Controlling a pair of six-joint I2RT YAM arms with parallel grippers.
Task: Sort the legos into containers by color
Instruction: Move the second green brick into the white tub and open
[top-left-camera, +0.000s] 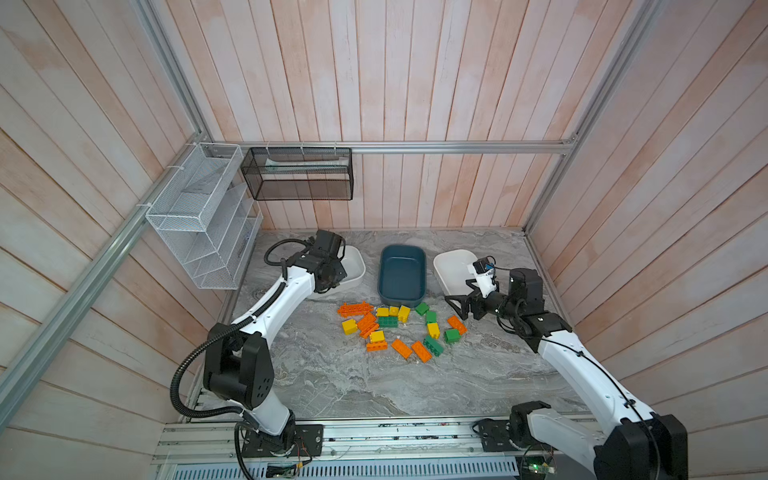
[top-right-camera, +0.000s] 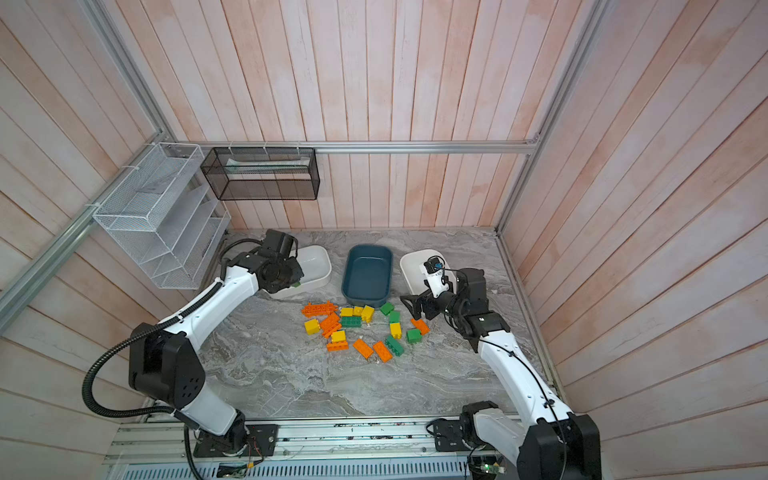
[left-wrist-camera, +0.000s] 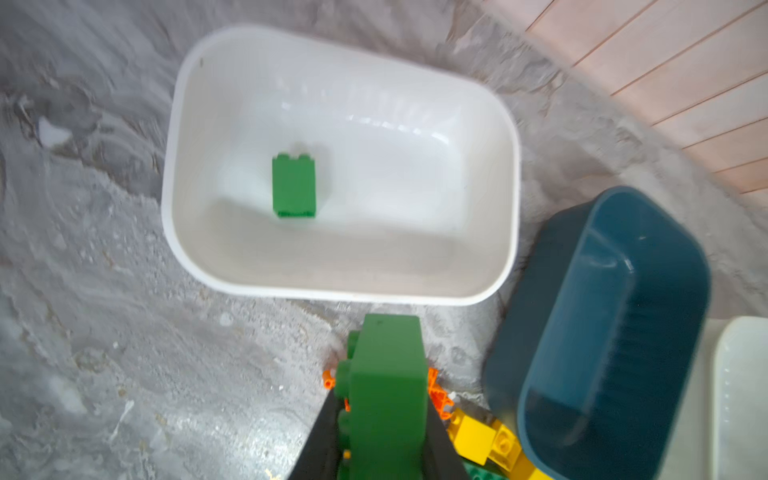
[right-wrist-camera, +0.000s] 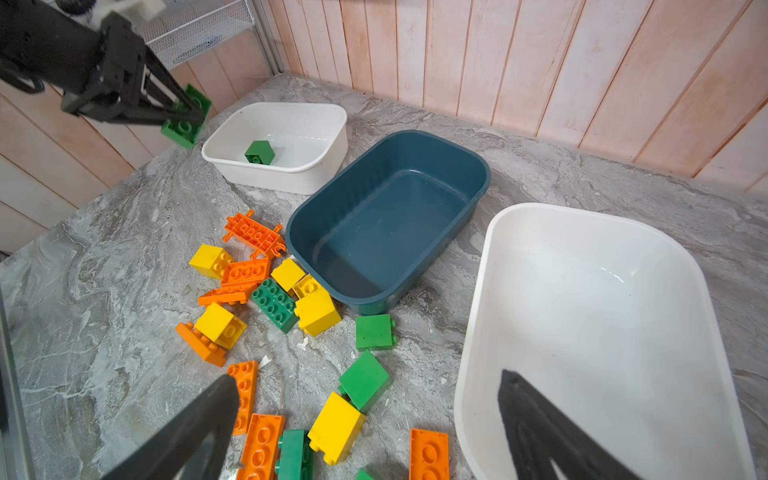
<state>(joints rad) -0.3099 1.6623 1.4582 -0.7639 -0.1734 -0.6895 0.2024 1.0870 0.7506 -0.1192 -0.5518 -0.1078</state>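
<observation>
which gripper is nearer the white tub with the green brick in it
Left. The left gripper, shut on a green brick, hangs just outside the white tub; the right gripper, open, is by the other white tub, beyond the teal tub.

- Your left gripper is buried under its own wrist in both top views; of the held green brick you get one sliver.
- From above, that wrist also covers part of the left white tub; the loose green brick inside can't be seen.
- Left wrist view is slightly soft in places; the held green brick and dark fingers run off the frame edge.
- Right wrist view crops the right white tub and an orange brick.
</observation>
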